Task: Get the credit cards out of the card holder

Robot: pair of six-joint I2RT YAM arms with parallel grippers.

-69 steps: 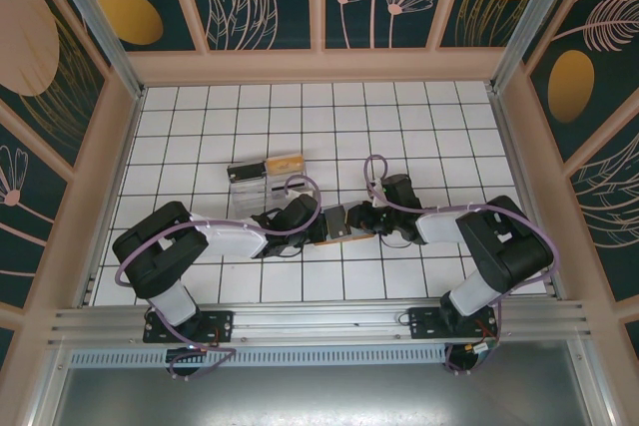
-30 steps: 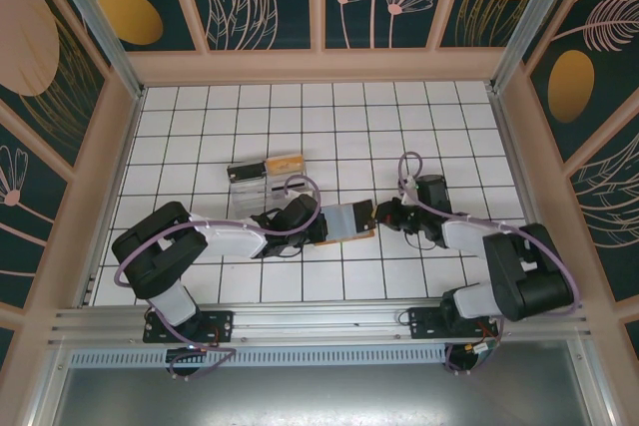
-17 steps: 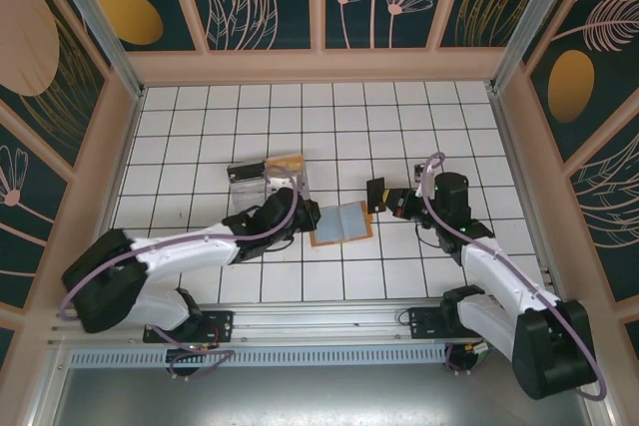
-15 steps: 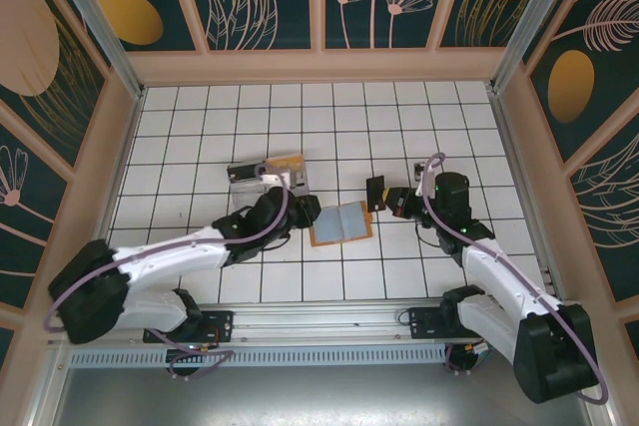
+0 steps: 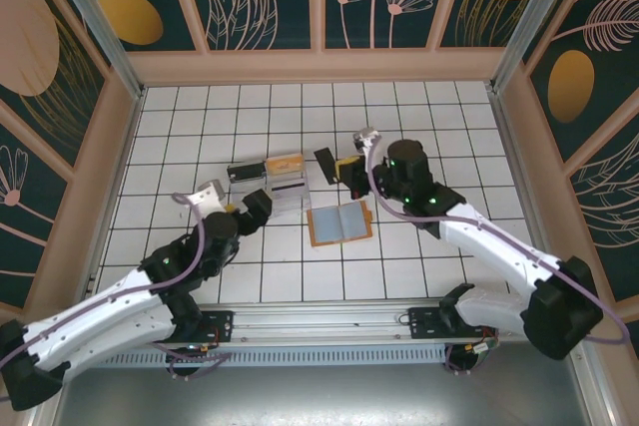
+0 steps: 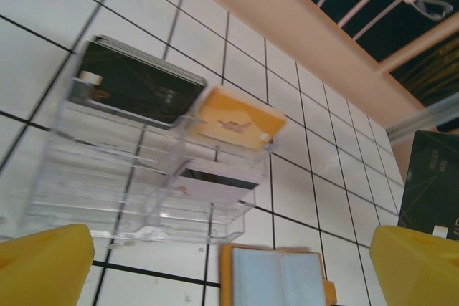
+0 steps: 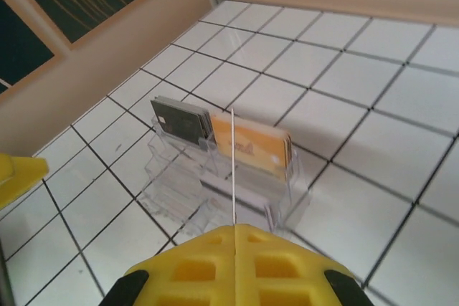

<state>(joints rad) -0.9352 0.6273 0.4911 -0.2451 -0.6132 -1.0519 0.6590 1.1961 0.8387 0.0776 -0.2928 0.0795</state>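
card holder: orange-brown bifold, lying flat and spread open on the table — grey-blue inner pockets face up.
dark card: out of the holder, pinched upright in the right gripper, off the table, just right of the clear tray.
cards in the tray: standing in its slots — black cards back left, orange cards back right, pale card in front of the orange ones.
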